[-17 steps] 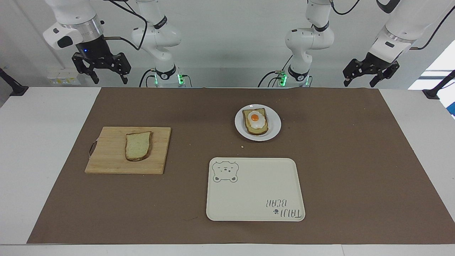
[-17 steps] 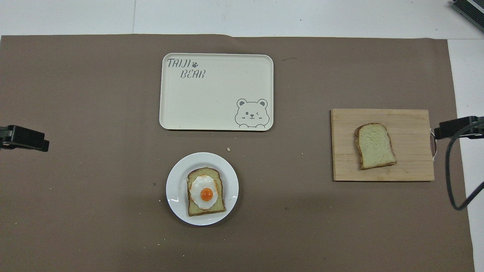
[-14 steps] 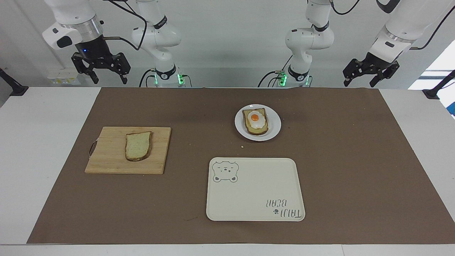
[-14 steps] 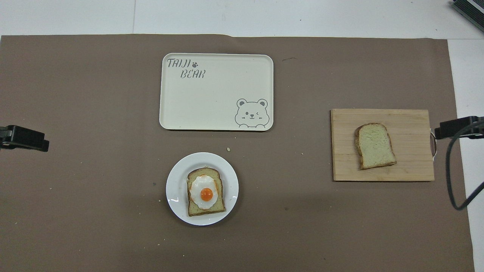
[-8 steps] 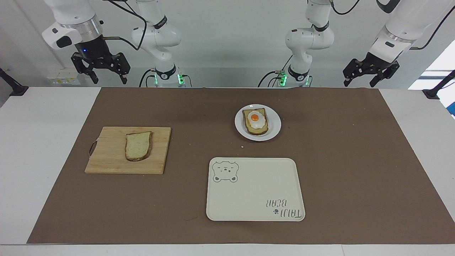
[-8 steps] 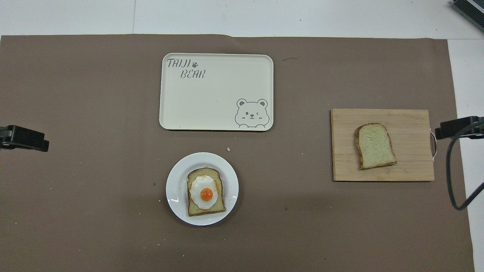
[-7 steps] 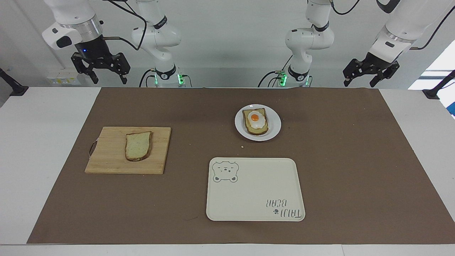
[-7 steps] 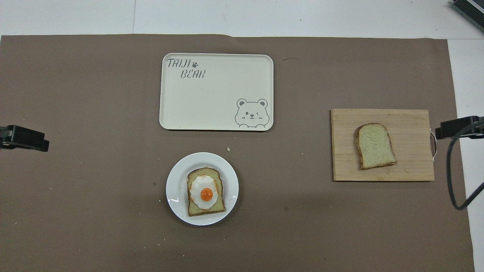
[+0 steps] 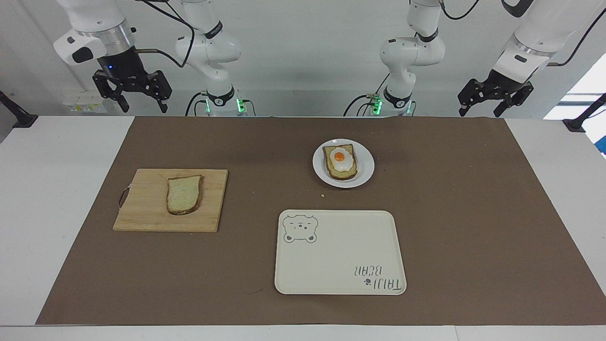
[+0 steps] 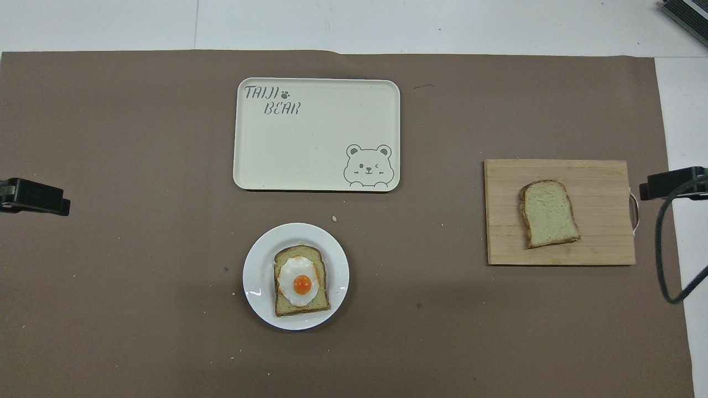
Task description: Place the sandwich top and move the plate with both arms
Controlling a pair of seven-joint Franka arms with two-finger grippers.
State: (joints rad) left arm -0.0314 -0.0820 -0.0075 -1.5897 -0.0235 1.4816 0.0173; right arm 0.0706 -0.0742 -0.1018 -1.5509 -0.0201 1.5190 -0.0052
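Brown mat (image 9: 450, 213) covers the white table (image 9: 47, 189), where the sandwich top (image 9: 184, 194) lies on a board (image 9: 147, 208) toward the right arm's end from the plate (image 9: 364, 173), while both raised, spread-fingered grippers, right (image 9: 131, 98) and left (image 9: 487, 105), are cut off overhead.

We see a cream bear tray (image 9: 340, 252) on the brown mat (image 9: 473, 213), a wooden cutting board (image 9: 147, 203) toward the right arm's end, and an egg-topped bread slice (image 9: 340, 162).
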